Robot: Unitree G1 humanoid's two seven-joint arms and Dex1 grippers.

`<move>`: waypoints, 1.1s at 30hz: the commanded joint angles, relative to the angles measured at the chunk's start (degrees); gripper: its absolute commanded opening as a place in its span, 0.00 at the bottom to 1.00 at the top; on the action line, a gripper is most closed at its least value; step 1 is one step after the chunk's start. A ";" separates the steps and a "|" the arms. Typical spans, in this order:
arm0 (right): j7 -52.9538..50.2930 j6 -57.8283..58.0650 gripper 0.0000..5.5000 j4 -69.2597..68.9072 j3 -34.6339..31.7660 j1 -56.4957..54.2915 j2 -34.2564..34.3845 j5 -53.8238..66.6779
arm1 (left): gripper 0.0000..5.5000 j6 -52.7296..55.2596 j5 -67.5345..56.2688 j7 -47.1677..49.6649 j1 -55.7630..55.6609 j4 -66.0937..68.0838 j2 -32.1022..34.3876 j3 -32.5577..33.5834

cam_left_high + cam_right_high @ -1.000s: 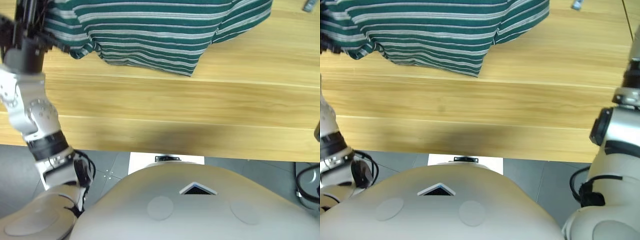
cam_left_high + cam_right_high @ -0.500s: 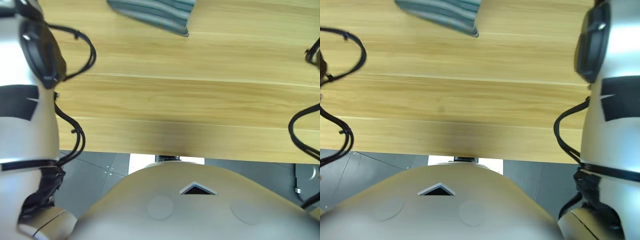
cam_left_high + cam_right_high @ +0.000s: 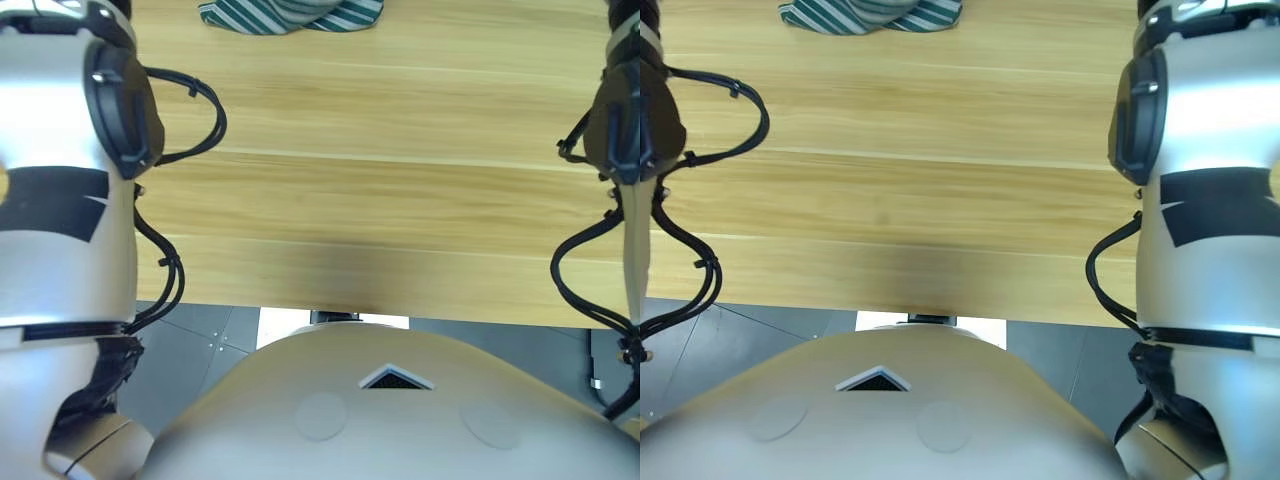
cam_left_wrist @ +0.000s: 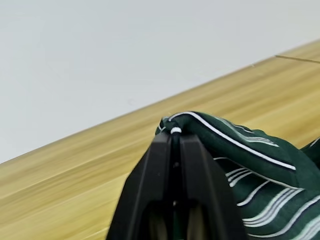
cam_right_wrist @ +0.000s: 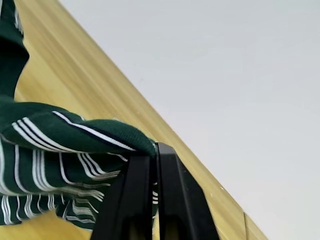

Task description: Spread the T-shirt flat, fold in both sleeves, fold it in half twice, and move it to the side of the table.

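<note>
The green striped T-shirt [image 3: 290,15] hangs held up over the tabletop [image 3: 380,180]. The left end effector [image 4: 175,136] and right end effector [image 5: 154,152] are each clamped on a fold of its fabric.

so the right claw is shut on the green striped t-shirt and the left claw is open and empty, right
Not quite. The left claw is not open and empty: the left wrist view shows it shut on a fold of the T-shirt. The rest holds: the right claw is shut on the green striped cloth.
</note>
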 commanded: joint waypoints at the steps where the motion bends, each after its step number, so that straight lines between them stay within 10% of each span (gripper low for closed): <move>1: 8.48 -6.30 0.00 -1.91 -3.53 8.17 -3.80 4.33 | 0.00 5.37 -3.61 -16.53 18.39 -18.54 0.67 -2.77; 5: 23.69 -12.17 0.00 -9.84 -9.77 14.72 -8.58 13.81 | 0.00 28.38 -18.93 -21.81 45.86 -67.79 7.62 4.05; 11: 47.42 -9.76 0.00 -43.31 -6.44 41.77 -14.82 27.07 | 0.00 34.50 -33.00 -25.29 68.95 -92.32 12.07 18.35; 19: 54.37 -3.92 0.00 -66.08 -4.65 75.48 -25.37 29.50 | 0.04 -6.23 -10.24 -37.49 99.84 -90.51 19.25 2.80; 33: 59.41 5.76 0.47 -81.86 -12.97 92.09 -35.18 44.11 | 0.48 -22.69 -19.95 -33.47 120.23 -99.34 24.94 13.07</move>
